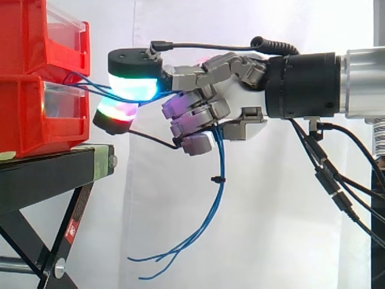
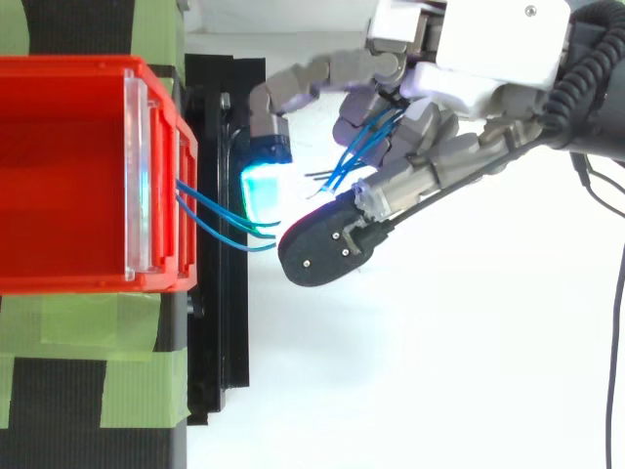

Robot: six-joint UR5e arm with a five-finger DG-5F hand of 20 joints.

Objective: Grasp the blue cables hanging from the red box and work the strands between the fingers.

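Thin blue cables (image 1: pixel 216 180) come out of the front of the stacked red bins (image 1: pixel 36 78), run right into my hand (image 1: pixel 234 90) and hang down below it to loose ends. In the top view the blue cables (image 2: pixel 210 217) leave the red bin (image 2: pixel 68 166) and pass between my fingers (image 2: pixel 293 88). My hand (image 2: pixel 459 107) is curled round the strands, with fingertips (image 1: pixel 133 84) glowing cyan and green just in front of the bins. One fingertip below glows red and green.
The bins sit on a black stand (image 1: pixel 54 174) with green tape (image 2: pixel 88 322) on its top. A white curtain hangs behind. The arm comes in from the right with cables drooping under its wrist.
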